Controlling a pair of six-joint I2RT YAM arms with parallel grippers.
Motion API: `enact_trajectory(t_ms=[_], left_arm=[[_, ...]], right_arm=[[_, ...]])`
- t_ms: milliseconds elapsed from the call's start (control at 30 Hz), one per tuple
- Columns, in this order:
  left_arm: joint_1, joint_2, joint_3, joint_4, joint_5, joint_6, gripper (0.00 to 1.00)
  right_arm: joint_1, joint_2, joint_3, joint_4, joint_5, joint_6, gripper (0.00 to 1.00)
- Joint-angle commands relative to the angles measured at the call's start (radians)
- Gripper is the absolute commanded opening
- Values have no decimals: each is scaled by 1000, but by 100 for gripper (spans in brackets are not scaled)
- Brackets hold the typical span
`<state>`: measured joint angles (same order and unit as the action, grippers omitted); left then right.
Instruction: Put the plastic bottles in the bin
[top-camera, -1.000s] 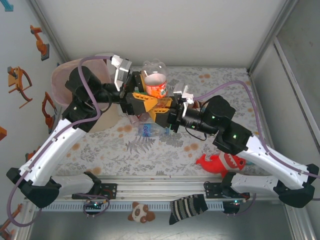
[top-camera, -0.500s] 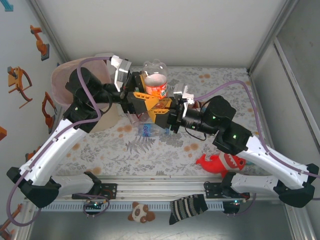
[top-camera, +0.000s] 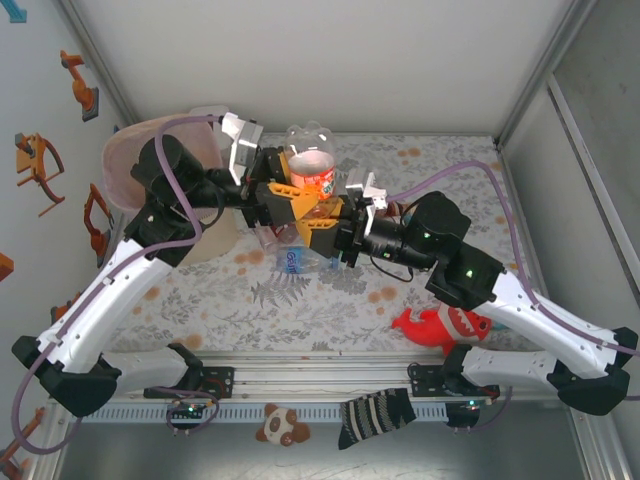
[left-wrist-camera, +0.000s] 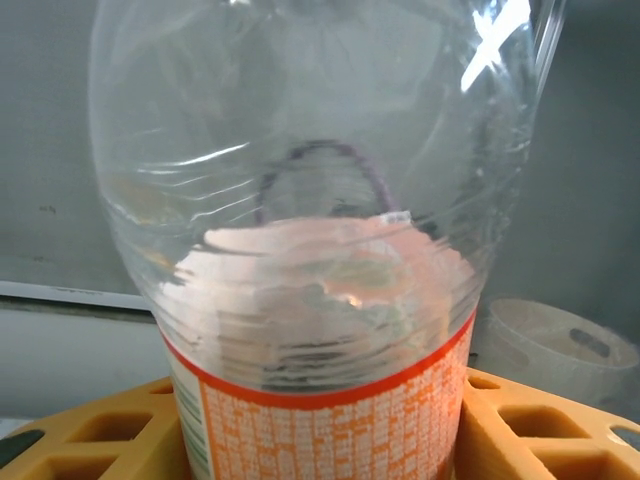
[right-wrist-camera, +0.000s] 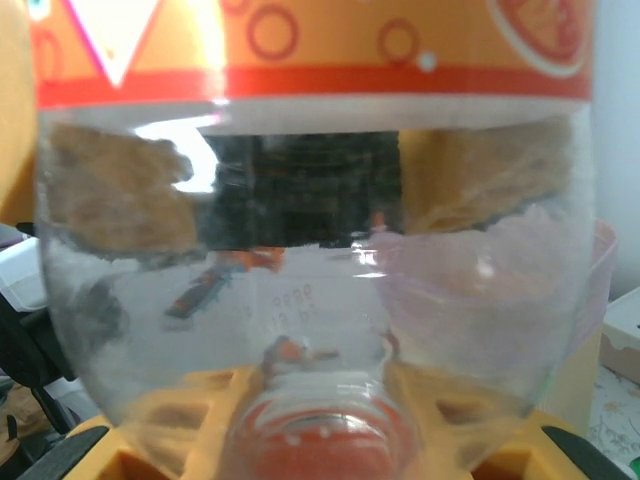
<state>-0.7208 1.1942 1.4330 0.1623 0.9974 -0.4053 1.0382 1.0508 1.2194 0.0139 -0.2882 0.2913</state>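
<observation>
— Orange-labelled bottle (top-camera: 312, 168) up at twelve o'clock, right gripper (top-camera: 325, 215) clamped on its neck! And the left?
— Hugging the label, that left gripper (top-camera: 283, 190); squeezing or not, can't tell. Pink bin (top-camera: 122, 165) sits at ten o'clock.

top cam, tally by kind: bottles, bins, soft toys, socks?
plastic bottles: 2 in clear view (orange-label bottle, blue-label bottle; more partly hidden under the grippers)
bin: 1
soft toys: 2 (red plush toy, panda toy)
striped sock: 1
total: 6 in clear view
</observation>
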Motion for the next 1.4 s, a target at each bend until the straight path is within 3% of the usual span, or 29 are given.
enact_trajectory(t_ms=[0,300,433,600,767,900,1133,1367], left_arm=[[-11,-36,18,-60,-17,93,50],[16,-55,46,-230,-128,180,48],[53,-67,66,-310,-215,197,48],[120,-86,114,-490,-411,247,47],[179,-77,196,-706,-718,315,46],[261,-42,278,-859,-876,330,47],[509,29,353,-1003,-898,341,47],[702,138,363,-1056,-869,319,47]], right_arm=[[0,-29,-1,-21,77,5,35],[0,-109,-48,-97,138,-3,54],[0,-142,-57,-136,171,-12,56],[0,-172,-63,-165,206,-28,57],[0,-176,-60,-178,218,-37,57],[0,-170,-57,-185,216,-40,57],[0,-164,-54,-194,219,-44,57],[0,-145,-31,-223,213,-64,57]])
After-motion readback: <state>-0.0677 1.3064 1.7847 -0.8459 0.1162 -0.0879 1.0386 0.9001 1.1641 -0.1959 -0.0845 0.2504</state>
